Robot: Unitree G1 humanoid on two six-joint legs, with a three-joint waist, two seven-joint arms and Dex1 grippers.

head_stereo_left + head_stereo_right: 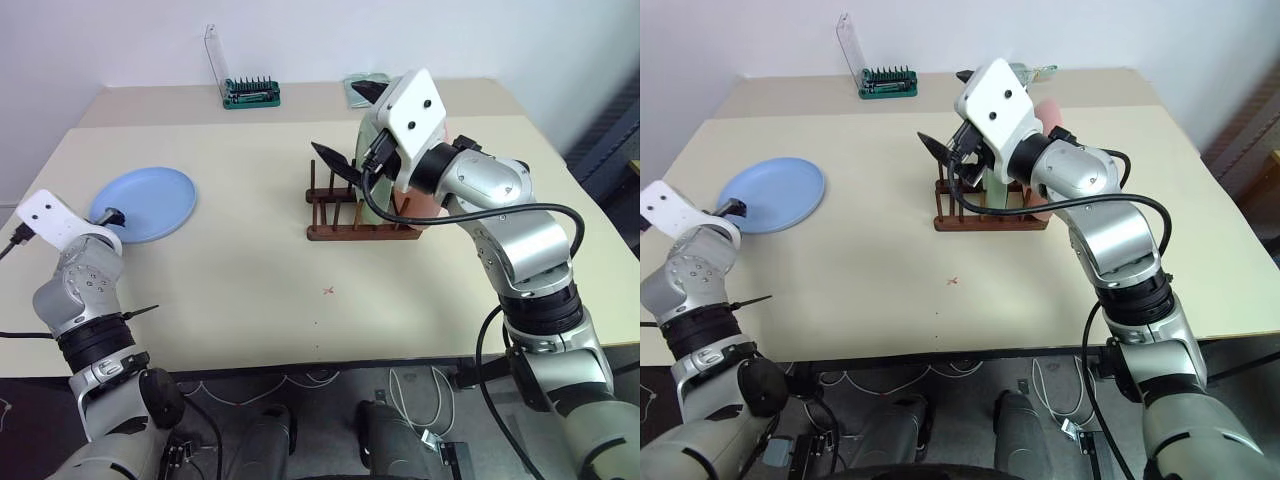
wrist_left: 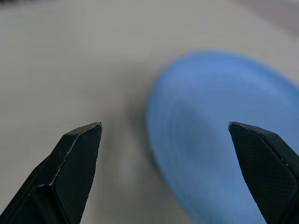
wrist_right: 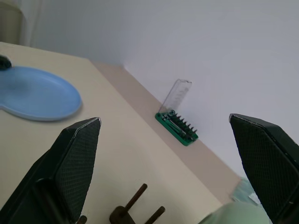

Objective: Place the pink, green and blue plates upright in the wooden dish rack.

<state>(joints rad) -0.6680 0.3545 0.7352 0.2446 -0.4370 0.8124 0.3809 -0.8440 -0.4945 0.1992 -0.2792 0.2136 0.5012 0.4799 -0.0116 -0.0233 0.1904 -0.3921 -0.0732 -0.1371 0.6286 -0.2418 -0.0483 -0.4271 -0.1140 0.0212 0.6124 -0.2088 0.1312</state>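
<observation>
Plates in green (image 1: 372, 150) and pink (image 1: 420, 205) stand upright in our rack (image 1: 360, 232), whose length runs across the table (image 1: 260, 290). Our blue plate (image 1: 145, 203) lies flat near our left gripper (image 2: 166, 128); both it and the right gripper (image 1: 345, 130) have their jaws spread, empty.

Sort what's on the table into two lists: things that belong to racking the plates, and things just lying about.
Belongs to the job:
blue plate, flat on the table
green plate, upright in the rack
pink plate, to the right of it
wooden dish rack

Just lying about:
green screwdriver-bit holder
greenish item at the far edge, unclear
</observation>
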